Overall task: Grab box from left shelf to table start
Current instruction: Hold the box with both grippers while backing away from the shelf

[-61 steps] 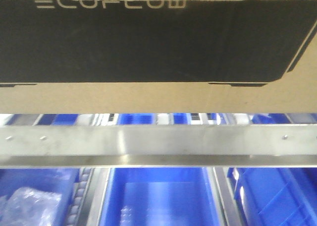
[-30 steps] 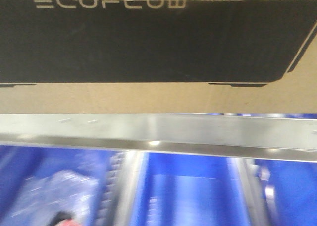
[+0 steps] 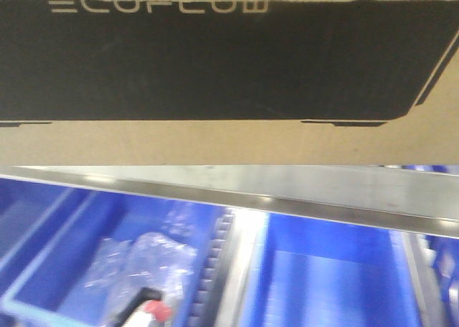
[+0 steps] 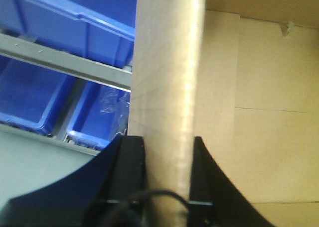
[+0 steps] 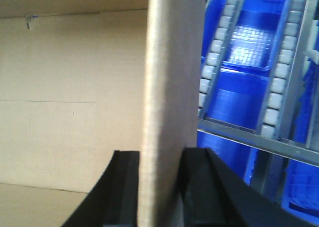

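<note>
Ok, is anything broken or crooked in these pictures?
Nothing looks broken. The big brown cardboard box looks whole, its edges pinched by the left gripper and right gripper. Only the brushed-steel shelf rail runs slanted under the box's level bottom edge.

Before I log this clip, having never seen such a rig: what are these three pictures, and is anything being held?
This is a two-armed robot on a wheeled base. The front camera faces a shelf: a brown box with a black ECOFLOW panel fills the top, a steel rail runs beneath, blue bins sit below. The other two pictures come from cameras on the wrists. The left gripper and the right gripper each clamp a cardboard panel of that box.
</note>
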### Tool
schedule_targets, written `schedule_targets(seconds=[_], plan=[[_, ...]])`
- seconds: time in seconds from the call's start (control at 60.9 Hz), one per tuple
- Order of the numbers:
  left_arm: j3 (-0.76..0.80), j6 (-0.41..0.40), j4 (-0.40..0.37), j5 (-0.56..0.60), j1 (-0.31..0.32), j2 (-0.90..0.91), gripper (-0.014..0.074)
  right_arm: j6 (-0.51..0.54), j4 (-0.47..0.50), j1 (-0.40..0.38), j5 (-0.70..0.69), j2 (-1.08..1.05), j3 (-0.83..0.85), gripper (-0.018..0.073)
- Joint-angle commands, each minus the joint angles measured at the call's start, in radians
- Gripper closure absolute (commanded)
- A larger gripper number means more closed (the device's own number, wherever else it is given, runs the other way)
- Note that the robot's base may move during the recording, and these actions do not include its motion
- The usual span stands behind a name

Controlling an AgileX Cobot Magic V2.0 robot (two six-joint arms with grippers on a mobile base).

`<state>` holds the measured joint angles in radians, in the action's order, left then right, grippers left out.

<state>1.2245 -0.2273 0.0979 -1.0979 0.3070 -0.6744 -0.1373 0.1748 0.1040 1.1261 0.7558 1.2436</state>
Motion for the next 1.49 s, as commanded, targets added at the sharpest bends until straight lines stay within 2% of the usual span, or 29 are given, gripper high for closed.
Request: schedule_targets(seconds=[0.0,1.477], plan=[[0.045,-0.031,-0.005,0.184,0.006,0.018,0.0682,-0.002,-0.104,-0.008,-0.085,0.004,0.029,0.0541],[0.045,-0.031,-0.01,0.199,0.006,0.018,0.0682,-0.002,-0.104,-0.008,-0.085,0.004,0.029,0.0541]])
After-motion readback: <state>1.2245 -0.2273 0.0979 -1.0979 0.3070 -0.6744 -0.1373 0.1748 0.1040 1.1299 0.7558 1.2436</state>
